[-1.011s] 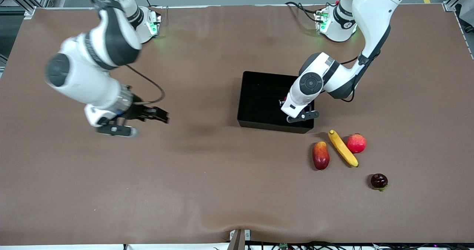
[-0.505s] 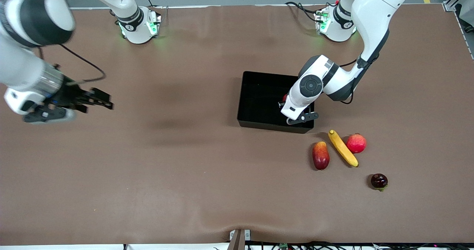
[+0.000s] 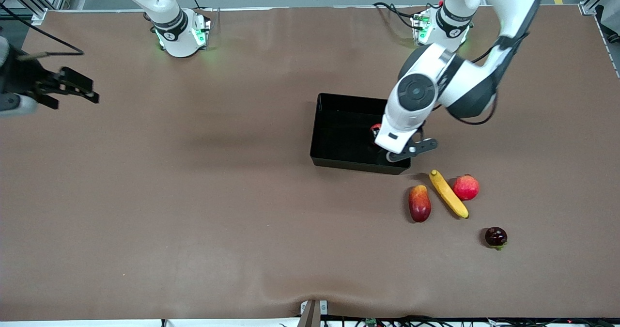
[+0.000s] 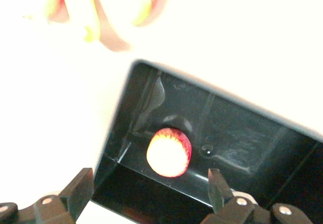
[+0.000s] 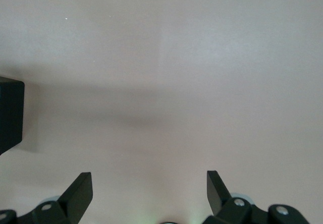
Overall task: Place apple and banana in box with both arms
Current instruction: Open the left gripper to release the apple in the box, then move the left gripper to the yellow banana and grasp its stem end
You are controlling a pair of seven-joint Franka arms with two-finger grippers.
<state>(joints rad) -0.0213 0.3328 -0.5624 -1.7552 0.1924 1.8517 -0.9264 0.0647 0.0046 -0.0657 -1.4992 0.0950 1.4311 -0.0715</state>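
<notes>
hovering over the box, at the corner nearest the loose fruit, the left gripper has its fingers spread wide and holds nothing. the apple lies on the box floor under it, clear of both fingers, close to a wall; in the front view only a red sliver of it shows beside the wrist. the banana lies on the table, nearer the front camera than the box, between a mango and a pinkish fruit. a dark fruit sits nearer the camera still. the right gripper is still drawing up and away, open and empty, above the table's edge at the right arm's end.
</notes>
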